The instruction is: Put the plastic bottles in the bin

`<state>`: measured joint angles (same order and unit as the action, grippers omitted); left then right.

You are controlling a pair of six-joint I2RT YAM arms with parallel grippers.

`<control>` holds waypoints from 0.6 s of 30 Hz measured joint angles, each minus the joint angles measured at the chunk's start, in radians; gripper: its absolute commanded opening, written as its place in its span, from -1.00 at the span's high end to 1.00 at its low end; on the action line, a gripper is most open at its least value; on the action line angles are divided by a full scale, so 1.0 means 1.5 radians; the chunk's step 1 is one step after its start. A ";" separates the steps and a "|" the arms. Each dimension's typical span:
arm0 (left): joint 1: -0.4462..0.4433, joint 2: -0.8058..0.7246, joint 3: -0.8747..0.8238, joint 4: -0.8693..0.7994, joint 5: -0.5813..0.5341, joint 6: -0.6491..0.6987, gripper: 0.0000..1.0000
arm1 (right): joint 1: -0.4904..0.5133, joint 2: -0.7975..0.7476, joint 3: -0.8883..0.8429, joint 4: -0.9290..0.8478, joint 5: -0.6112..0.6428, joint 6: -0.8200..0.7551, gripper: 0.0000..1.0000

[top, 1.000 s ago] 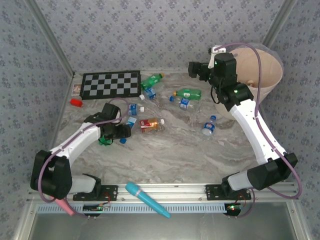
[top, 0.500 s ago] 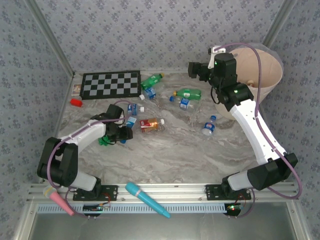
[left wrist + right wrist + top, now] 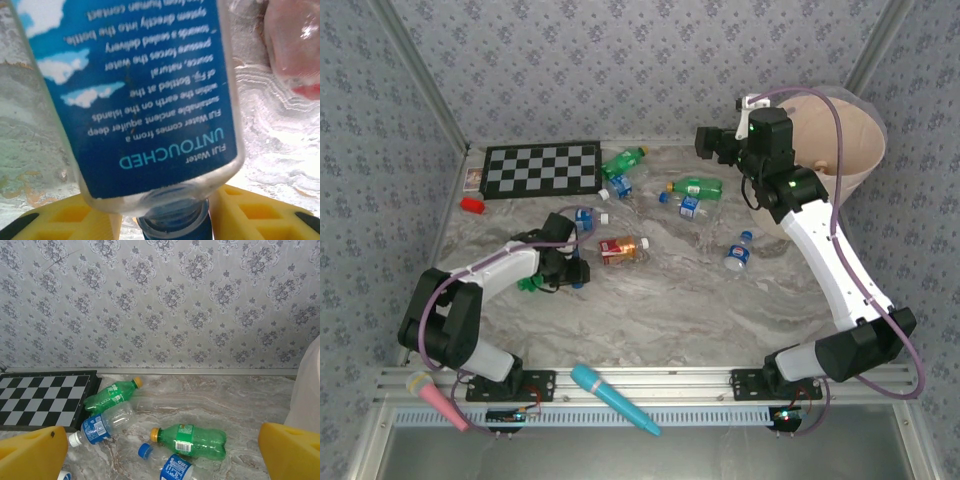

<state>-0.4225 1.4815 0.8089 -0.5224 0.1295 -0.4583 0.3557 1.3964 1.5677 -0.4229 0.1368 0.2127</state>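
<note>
The left gripper [image 3: 162, 217] is closing on a Fiji water bottle [image 3: 150, 90], its yellow fingers [image 3: 255, 212] on either side of the neck, just above the blue cap. That will be a narrow hold at one end of a smooth, light bottle. The whole labelled body sticks out beyond the fingers, so on the lift it may well pivot, droop or slip free. A red-labelled bottle [image 3: 623, 248] lies just beside it, and a swinging body could knock that one away.

The bin [image 3: 860, 150] stands at the far right corner, well apart from this grip, so the carry crosses most of the table. The bin is tall, and a low approach would catch its rim or the clear liner. The right arm is raised just beside the bin and could get in the way.

The left arm reaches low over the marbled table [image 3: 680, 310], elbow bent and wrist down at the left-centre. The right gripper [image 3: 710, 142] hangs high with its jaws spread wide and empty, facing the back wall, where a green bottle [image 3: 192, 440] and others lie near the checkerboard [image 3: 542, 168]
</note>
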 measured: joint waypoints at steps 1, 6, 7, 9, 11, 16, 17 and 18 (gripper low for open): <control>-0.001 0.000 -0.002 0.000 -0.003 -0.002 0.07 | 0.000 0.000 0.000 0.000 -0.001 0.000 -0.99; -0.007 0.000 -0.011 0.001 -0.019 -0.014 0.35 | 0.000 0.000 0.000 -0.001 -0.004 0.005 -0.99; -0.008 0.000 -0.011 0.001 -0.022 -0.016 0.41 | 0.000 0.000 0.000 0.000 -0.005 0.005 -0.99; -0.011 -0.002 -0.011 0.001 -0.027 -0.020 0.58 | 0.000 0.000 0.000 0.000 -0.009 0.005 -0.99; -0.017 -0.009 -0.011 -0.001 -0.032 -0.021 0.62 | 0.000 0.000 0.000 0.000 -0.014 0.006 -0.99; -0.034 -0.075 -0.013 -0.020 -0.046 -0.021 0.60 | 0.000 0.000 0.000 -0.001 -0.035 0.017 -0.99; -0.035 -0.094 -0.013 -0.023 -0.047 -0.020 0.59 | 0.000 0.000 0.000 -0.001 -0.040 0.019 -0.99; -0.038 -0.115 -0.013 -0.027 -0.050 -0.019 0.58 | 0.000 0.000 0.000 -0.001 -0.049 0.022 -0.99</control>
<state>-0.4793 1.3090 0.7898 -0.5636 0.0551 -0.4870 0.3561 1.3964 1.5677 -0.4240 0.0628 0.2462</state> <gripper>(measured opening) 0.243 0.995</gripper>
